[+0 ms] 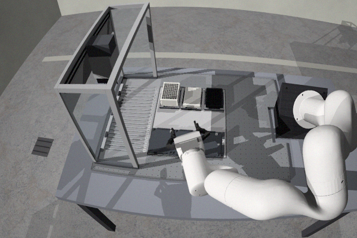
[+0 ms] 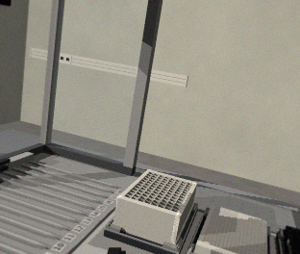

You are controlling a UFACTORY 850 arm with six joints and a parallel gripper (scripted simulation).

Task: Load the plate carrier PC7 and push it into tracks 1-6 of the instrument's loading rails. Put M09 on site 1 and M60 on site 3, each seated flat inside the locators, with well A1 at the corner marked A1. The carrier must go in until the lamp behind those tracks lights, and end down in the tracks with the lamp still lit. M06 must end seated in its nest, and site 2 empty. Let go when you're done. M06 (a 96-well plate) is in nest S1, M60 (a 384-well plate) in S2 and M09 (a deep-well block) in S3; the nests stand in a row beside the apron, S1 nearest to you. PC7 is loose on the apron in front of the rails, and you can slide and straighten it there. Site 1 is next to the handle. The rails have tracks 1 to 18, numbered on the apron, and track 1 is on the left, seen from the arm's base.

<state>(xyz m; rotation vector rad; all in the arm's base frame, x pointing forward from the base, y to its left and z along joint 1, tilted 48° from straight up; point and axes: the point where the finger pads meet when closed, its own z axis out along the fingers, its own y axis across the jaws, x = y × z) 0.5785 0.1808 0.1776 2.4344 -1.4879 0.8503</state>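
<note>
- White-armed gripper (image 1: 185, 131), black fingers spread wide, gripping nothing, hovers over the flat dark plate carrier PC7 (image 1: 157, 142) on the apron.
- Beyond, 3 nests in a row: black plate M06 (image 1: 214, 97), grey 384-well M60 (image 1: 192, 97), tall white deep-well block M09 (image 1: 169, 94).
- Ribbed grey loading rails (image 1: 135, 114) lie left.

Smooth white rounded arm (image 1: 259, 197), grey wrist block, black jaws.
</note>
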